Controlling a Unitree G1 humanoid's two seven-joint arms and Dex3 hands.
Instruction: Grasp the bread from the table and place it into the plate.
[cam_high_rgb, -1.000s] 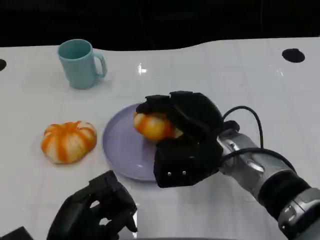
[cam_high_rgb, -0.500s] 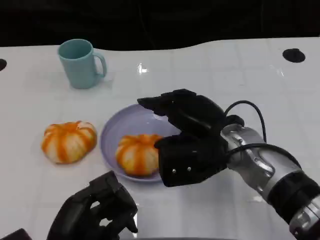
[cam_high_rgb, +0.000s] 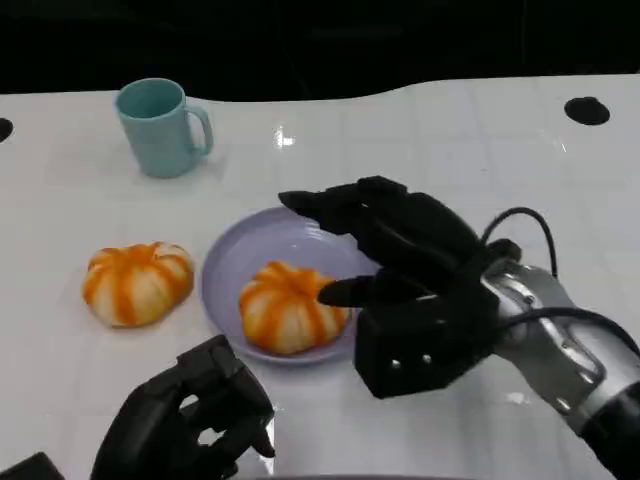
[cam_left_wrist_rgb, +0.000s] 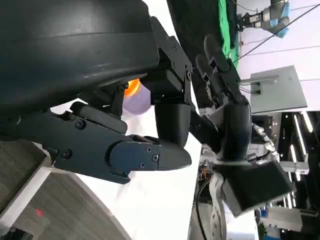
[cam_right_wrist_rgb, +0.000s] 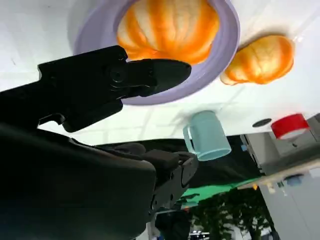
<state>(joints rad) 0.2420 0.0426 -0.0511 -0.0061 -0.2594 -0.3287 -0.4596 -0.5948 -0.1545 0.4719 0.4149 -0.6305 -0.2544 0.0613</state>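
White tabletop (cam_high_rgb: 450, 150) with a black backdrop behind it, pretty plain setup. Biggest thing going is the right hand (cam_high_rgb: 400, 275), hanging over the near-right edge of the lavender plate (cam_high_rgb: 225, 265) with its fingers spread apart and nothing in them, so the bread is out of its grip. That bread (cam_high_rgb: 290, 305), an orange-and-white pumpkin-shaped bun, sits on the plate just off the thumb tip, close enough that I can't tell from the head view whether they touch. The left hand (cam_high_rgb: 190, 420) is parked low near the robot, well off to the side of the right one, fingers curled in on nothing. Further out on that same side is a second bun (cam_high_rgb: 137, 283) lying on the table beside the plate, and a teal mug (cam_high_rgb: 160, 127) stands way beyond the fingertips. What worries me: the bun sits toward the near rim, so if the thumb drags sideways as the hand pulls out, it could nudge the bun off the edge or tip the plate. A straight lift looks safest to me.
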